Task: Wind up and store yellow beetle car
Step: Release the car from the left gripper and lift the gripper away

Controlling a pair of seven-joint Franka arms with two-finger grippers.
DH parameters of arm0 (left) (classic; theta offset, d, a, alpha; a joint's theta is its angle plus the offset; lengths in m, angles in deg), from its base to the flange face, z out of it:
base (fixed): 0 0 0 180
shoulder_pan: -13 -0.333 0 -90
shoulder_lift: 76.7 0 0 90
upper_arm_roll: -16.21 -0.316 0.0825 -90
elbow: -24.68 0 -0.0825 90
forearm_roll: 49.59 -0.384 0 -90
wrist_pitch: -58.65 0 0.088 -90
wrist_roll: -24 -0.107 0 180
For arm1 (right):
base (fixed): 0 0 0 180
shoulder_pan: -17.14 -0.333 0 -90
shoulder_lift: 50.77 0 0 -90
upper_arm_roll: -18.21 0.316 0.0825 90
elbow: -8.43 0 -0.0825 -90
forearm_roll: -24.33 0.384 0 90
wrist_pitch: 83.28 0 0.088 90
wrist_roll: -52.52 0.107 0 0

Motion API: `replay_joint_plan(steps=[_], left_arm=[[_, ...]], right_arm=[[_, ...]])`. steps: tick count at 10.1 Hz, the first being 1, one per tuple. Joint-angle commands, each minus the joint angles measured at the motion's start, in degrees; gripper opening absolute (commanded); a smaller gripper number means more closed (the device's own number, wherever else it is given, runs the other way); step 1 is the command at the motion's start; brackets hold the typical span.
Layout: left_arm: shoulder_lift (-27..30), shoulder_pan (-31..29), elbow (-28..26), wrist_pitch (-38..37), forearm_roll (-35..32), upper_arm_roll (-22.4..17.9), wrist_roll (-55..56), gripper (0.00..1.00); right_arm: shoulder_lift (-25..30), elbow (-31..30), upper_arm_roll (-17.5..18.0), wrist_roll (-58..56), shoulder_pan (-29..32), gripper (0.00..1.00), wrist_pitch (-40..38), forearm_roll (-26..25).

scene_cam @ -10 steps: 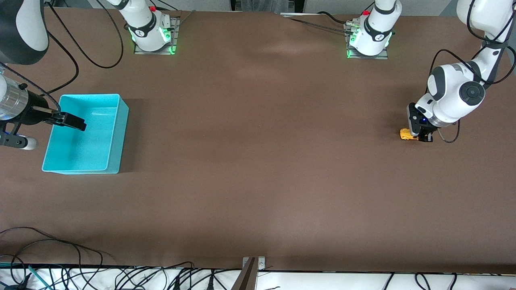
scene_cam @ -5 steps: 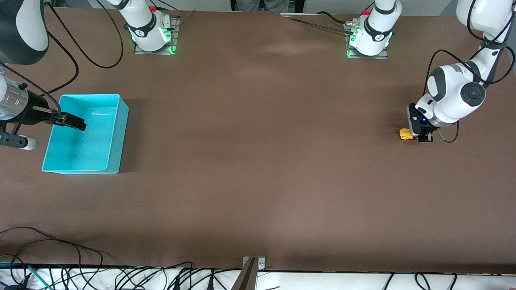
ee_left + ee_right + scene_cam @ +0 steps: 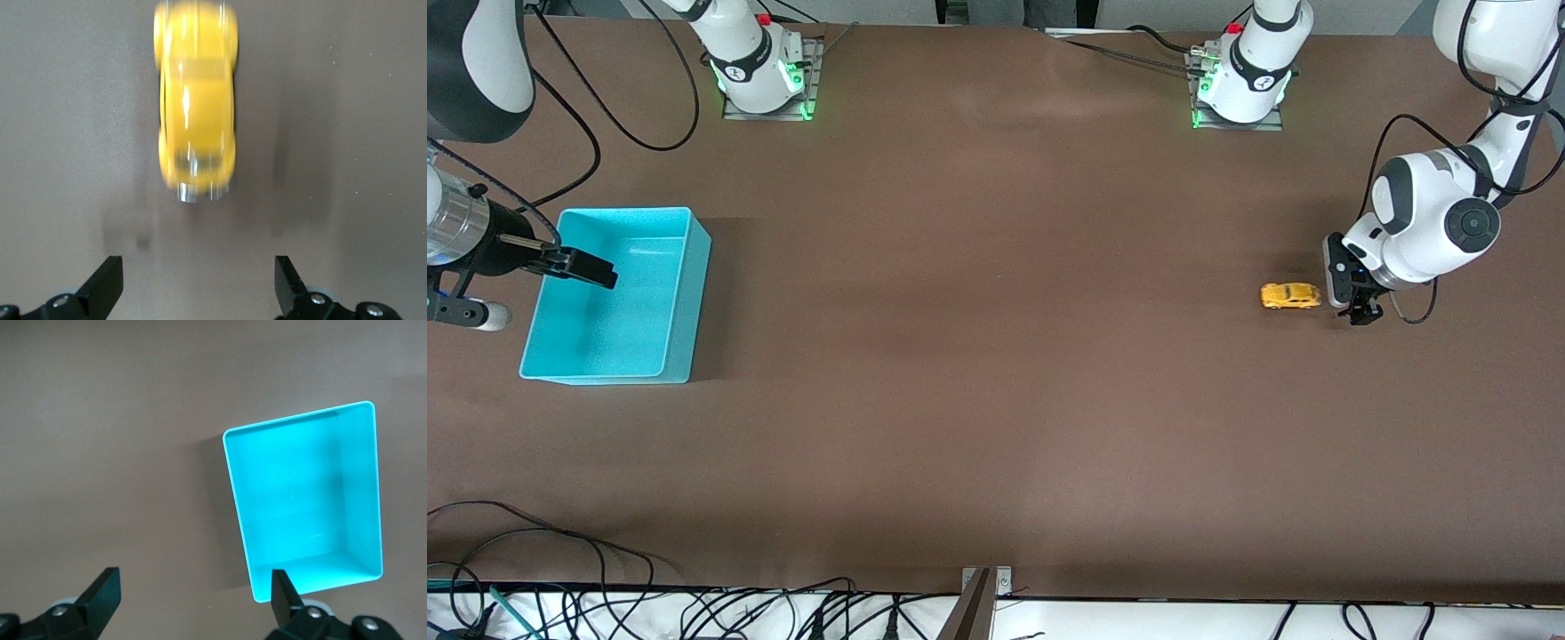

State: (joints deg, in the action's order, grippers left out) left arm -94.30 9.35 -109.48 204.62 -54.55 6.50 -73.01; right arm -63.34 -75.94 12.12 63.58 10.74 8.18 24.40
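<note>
The yellow beetle car [image 3: 1289, 295] stands free on the brown table near the left arm's end, its length along the table toward the turquoise bin. In the left wrist view the yellow beetle car [image 3: 197, 100] is smeared by motion and lies clear of the fingers. My left gripper [image 3: 1356, 309] [image 3: 198, 287] hangs low over the table just beside the car, open, with nothing between its fingers. My right gripper [image 3: 587, 268] [image 3: 193, 600] waits open and empty, high over the turquoise bin [image 3: 679, 338] [image 3: 293, 493] at the right arm's end.
The bin is empty. Both arm bases [image 3: 760, 76] [image 3: 1240, 84] stand along the table's edge farthest from the front camera. Cables [image 3: 560, 578] trail over the table's edge nearest the front camera.
My left gripper has opened and let go of the car. The car has rolled a short way off toward the right arm's end. The right arm has not moved.
</note>
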Motion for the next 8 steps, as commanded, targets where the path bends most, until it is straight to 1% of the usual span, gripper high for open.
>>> replay_joint_plan(steps=[1, 3, 5, 7, 8], left_arm=[[0.3, 0.7, 0.7, -1.2, 1.5, -0.3, -0.3, 1.00], [1.9, 0.8, 0.5, -1.1, 1.5, -0.4, 1.0, 1.00], [6.1, 0.9, 0.3, -1.1, 1.4, -0.3, 1.1, 1.00], [8.9, 0.9, 0.0, -1.2, 1.4, -0.3, 1.1, 1.00], [11.8, 0.9, 0.2, -1.1, 1.4, -0.4, 0.7, 1.00]], right_arm=[[0.1, 0.1, 0.1, -0.8, 0.3, 1.00, -0.5, 0.2], [-0.1, 0.1, 0.0, -0.8, 0.3, 1.00, -0.5, 0.2], [-0.2, 0.1, 0.1, -0.8, 0.3, 1.00, -0.6, 0.2], [-0.2, 0.1, 0.1, -0.8, 0.3, 1.00, -0.5, 0.2], [-0.2, 0.1, 0.0, -0.8, 0.3, 1.00, -0.5, 0.2]])
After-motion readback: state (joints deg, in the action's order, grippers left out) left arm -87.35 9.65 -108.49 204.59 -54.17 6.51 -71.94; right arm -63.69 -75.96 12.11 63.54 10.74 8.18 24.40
